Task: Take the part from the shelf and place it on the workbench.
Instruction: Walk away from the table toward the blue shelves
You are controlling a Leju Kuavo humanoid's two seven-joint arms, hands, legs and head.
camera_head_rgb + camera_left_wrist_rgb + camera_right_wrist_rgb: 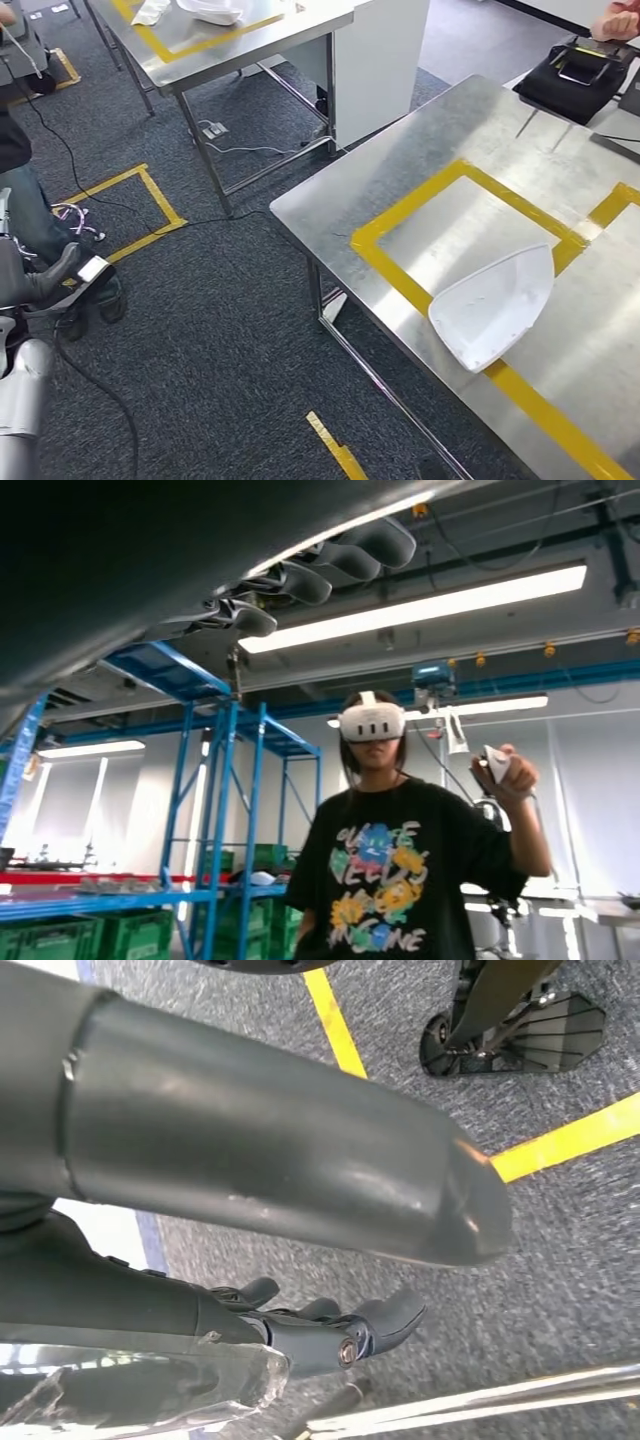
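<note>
Two hands, neither holding anything. Left hand [45,280] sits low at the robot's left side over dark carpet [226,330], dark fingers extended past the silver forearm; the left wrist view shows its fingers [317,575] spread against the ceiling lights, with a headset-wearing person [392,870] beyond. Right hand [302,1260] shows thumb and dark fingers [377,1325] stretched apart above carpet and yellow tape; a blurred clear edge crosses its base. White part [494,305], a shallow, smooth, roughly triangular shell, lies on the steel workbench [453,130], overlapping the yellow tape rectangle [392,225]. Workbench's far right is cut off.
</note>
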